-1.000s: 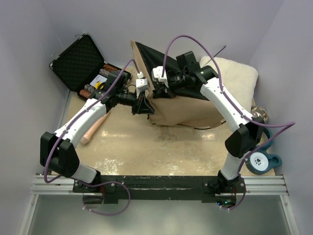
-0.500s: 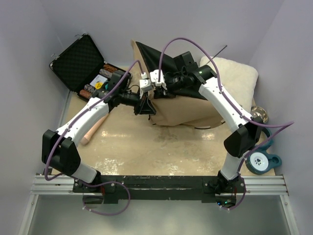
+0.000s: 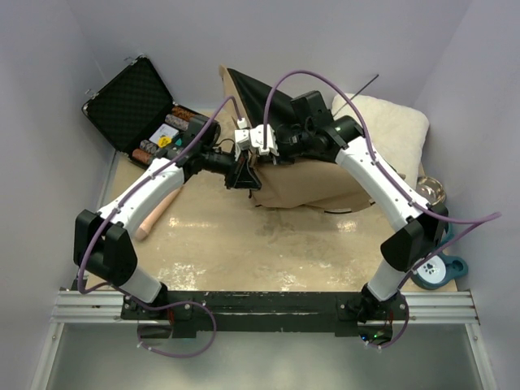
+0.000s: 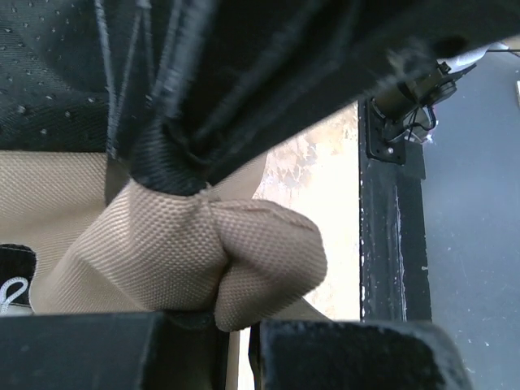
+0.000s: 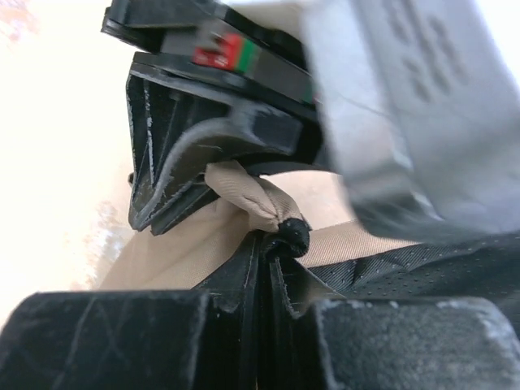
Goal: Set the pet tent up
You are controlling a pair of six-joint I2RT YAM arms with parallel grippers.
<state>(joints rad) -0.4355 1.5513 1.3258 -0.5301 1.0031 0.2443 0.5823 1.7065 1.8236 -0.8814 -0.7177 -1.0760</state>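
A: Where's the pet tent (image 3: 317,175) rn?

B: Far-mid of the desk (image 3: 244,244), slumped, not up yet. The tan side drapes toward you and the black underside (image 3: 252,93) is flipped up at the back. It's right by the white cushion (image 3: 390,122); can't tell if they touch. One pole (image 3: 363,87) tip pokes out past the fabric.

A: Jaws?

B: L jaws are clamped tight on a bunched tan corner (image 4: 244,252) at the tent's near-left. R jaws sit right next to them, nearly closed, w/ a black hem fold (image 5: 288,236) in the slit btwn the pads. Can't tell how firm that bite is.

A: So what's the step?

B: My read: you're spreading that corner, prob to get at a pole seat.
- Close R on the fabric, then open L to re-grip.
- Draw R slowly away from L, along the hem and not upward, or the fabric may slip out.
- The two wrists are v. close, so watch for a knock.
- Check R's bite in the wrist view before you load it. If it's only got the edge, re-grip deeper.
- Mind the open case (image 3: 130,101) on the left if L swings out.
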